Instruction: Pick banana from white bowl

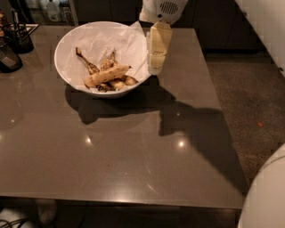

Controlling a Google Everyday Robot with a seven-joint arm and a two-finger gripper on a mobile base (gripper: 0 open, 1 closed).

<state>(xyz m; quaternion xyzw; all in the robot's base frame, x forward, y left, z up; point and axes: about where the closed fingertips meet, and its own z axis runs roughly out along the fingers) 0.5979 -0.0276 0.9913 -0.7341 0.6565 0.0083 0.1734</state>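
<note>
The banana (107,75), pale yellow-tan and plump, lies across the middle of the white bowl (61,67), which stands at the far left part of the grey table and is lined with crumpled white paper (129,42). Smaller dark brown shrivelled pieces (89,66) lie around the banana. My gripper (156,55), cream-coloured, hangs down from its white wrist (162,9) just outside the bowl's right rim, to the right of the banana and above it. It holds nothing that I can see.
Dark containers (10,55) stand at the table's far left edge. The table's right edge (222,116) borders a speckled floor (254,102). White parts of the robot's body show at the bottom right (267,196) and the top right (267,22).
</note>
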